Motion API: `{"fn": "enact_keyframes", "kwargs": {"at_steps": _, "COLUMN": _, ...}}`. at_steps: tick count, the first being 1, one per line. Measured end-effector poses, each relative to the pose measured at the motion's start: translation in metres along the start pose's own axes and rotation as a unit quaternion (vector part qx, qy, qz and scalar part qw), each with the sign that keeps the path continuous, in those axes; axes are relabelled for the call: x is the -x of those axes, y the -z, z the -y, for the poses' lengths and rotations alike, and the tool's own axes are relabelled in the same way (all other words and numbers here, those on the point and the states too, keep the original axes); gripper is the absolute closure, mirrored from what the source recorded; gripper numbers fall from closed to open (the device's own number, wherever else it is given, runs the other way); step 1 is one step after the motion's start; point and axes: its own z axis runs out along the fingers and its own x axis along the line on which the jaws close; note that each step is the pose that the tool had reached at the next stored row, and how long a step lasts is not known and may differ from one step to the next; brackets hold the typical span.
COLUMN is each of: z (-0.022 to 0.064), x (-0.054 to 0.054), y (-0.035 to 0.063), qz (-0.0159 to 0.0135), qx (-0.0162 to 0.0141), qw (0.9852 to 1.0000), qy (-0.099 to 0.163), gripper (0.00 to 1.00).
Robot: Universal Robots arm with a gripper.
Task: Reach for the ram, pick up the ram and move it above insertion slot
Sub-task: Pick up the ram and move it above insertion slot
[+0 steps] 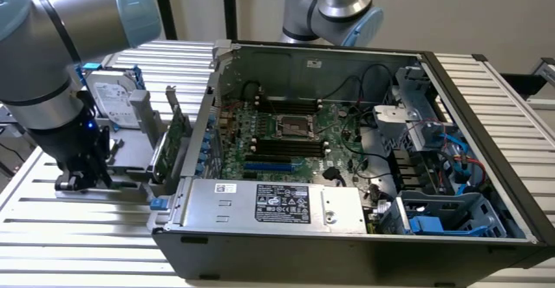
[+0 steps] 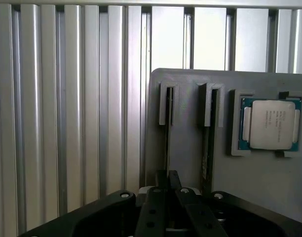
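While the pincer [image 2: 168, 175] is lined up right at the ram [image 2: 168, 140], whose long edge runs straight out from it in the grey holder [image 2: 189, 148], I cannot tell if it grips.

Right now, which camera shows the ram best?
The wrist view: the ram stands edge-on in a holder slot, right by the gripper. In the exterior view the arm covers that spot.

Robotics lab bench. Ribbed aluminium-profile table [image 1: 87, 262]. Opened desktop computer case [image 1: 347, 252] at centre, second robot arm [image 1: 342, 8] at 12 o'clock. Grey parts fixture [image 2: 190, 148] holds a processor chip [image 2: 269, 123].
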Motion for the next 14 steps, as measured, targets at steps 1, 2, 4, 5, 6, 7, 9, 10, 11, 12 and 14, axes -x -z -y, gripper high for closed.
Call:
{"fn": "enact_keyframes", "kwargs": {"at_steps": 1, "z": 0.0, "x": 0.0, "y": 0.0008, "qz": -0.0002, "qx": 0.0, "qw": 1.0, "qy": 0.0, "gripper": 0.87}}
{"fn": "enact_keyframes", "kwargs": {"at_steps": 2, "z": 0.0, "x": 0.0, "y": 0.0015, "qz": -0.0003, "qx": 0.0, "qw": 1.0, "qy": 0.001, "gripper": 0.87}}
{"fn": "enact_keyframes", "kwargs": {"at_steps": 4, "z": -0.0001, "x": 0.0, "y": 0.0031, "qz": -0.0004, "qx": 0.0, "qw": 1.0, "qy": 0.001, "gripper": 0.87}}
{"fn": "enact_keyframes", "kwargs": {"at_steps": 5, "z": -0.0001, "x": 0.0, "y": 0.004, "qz": -0.0005, "qx": 0.0, "qw": 1.0, "qy": 0.001, "gripper": 0.87}}
{"fn": "enact_keyframes", "kwargs": {"at_steps": 6, "z": -0.0001, "x": 0.0, "y": 0.0049, "qz": -0.0007, "qx": 0.0, "qw": 1.0, "qy": 0.001, "gripper": 0.87}}
{"fn": "enact_keyframes", "kwargs": {"at_steps": 7, "z": -0.0001, "x": 0.0, "y": 0.0057, "qz": -0.0008, "qx": 0.0, "qw": 1.0, "qy": 0.001, "gripper": 0.87}}
{"fn": "enact_keyframes", "kwargs": {"at_steps": 9, "z": -0.0002, "x": 0.0, "y": 0.0073, "qz": -0.0012, "qx": 0.0, "qw": 1.0, "qy": 0.002, "gripper": 0.87}}
{"fn": "enact_keyframes", "kwargs": {"at_steps": 10, "z": -0.0002, "x": 0.0, "y": 0.0082, "qz": -0.0016, "qx": 0.0, "qw": 1.0, "qy": 0.002, "gripper": 0.87}}
{"fn": "enact_keyframes", "kwargs": {"at_steps": 11, "z": -0.0002, "x": 0.0, "y": 0.0092, "qz": -0.0018, "qx": 0.0, "qw": 1.0, "qy": 0.002, "gripper": 0.87}}
{"fn": "enact_keyframes", "kwargs": {"at_steps": 12, "z": -0.0002, "x": 0.0, "y": 0.0101, "qz": -0.0021, "qx": 0.0, "qw": 1.0, "qy": 0.002, "gripper": 0.87}}
{"fn": "enact_keyframes", "kwargs": {"at_steps": 14, "z": -0.0003, "x": 0.0, "y": 0.0121, "qz": -0.0026, "qx": 0.0, "qw": 1.0, "qy": 0.002, "gripper": 0.87}}
